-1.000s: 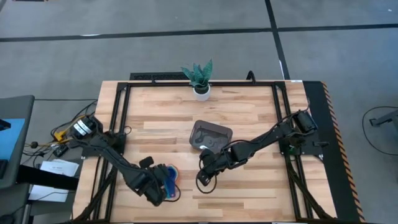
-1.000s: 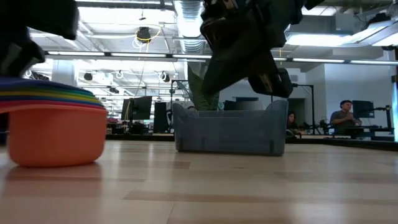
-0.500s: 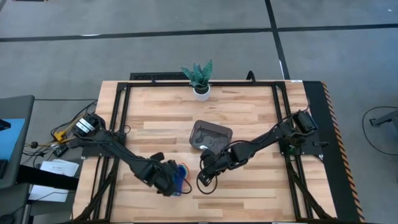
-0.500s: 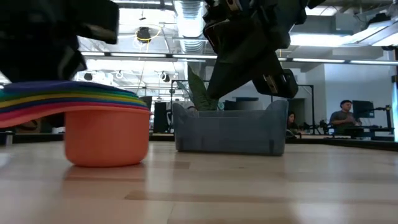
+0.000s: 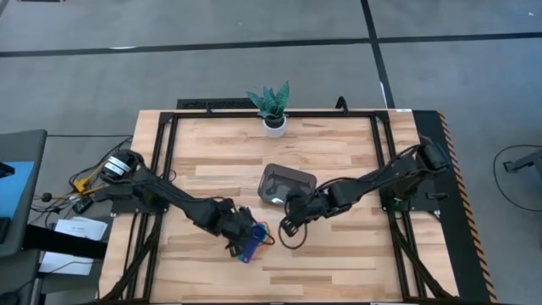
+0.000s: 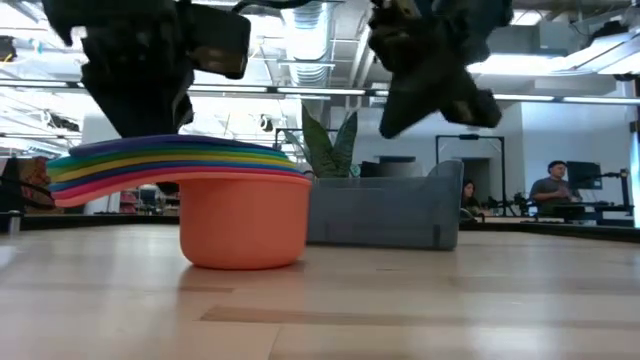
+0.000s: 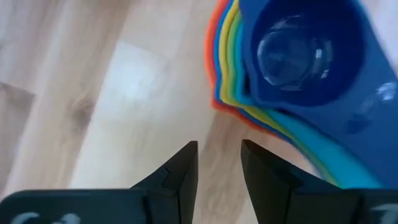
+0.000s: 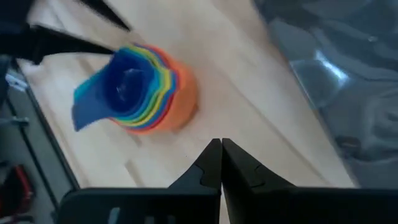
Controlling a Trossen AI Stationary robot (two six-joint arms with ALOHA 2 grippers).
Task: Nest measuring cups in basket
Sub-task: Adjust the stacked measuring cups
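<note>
The measuring cups (image 5: 251,241) stand nested in one stack on the wood, orange cup (image 6: 245,225) at the bottom and dark blue (image 7: 298,50) on top, handles fanned toward the near left. My left gripper (image 7: 219,155) is open right beside the stack's left side, with bare table between its fingers. My right gripper (image 8: 221,152) hangs shut and empty above the table, between the stack and the grey basket (image 5: 273,174), which stands behind the stack toward the far right. My left gripper slants down from the table's left with one fingertip (image 7: 247,146) close to the rims' edge (image 7: 239,115) of the stack. I cannot tell whether it touches. The stack rests on the table on the orange cup's bottom.
A white pot with a green plant (image 5: 273,121) stands at the far edge behind the basket. Dark frame rails (image 5: 165,161) run along the table's left and right sides. People sit at desks (image 6: 555,185) in the room beyond.
My left gripper has swung toward the table's right, and the stack has slid along the wood with it toward the basket, staying upright. My right gripper has risen and drawn back toward the right and the basket, staying shut.
</note>
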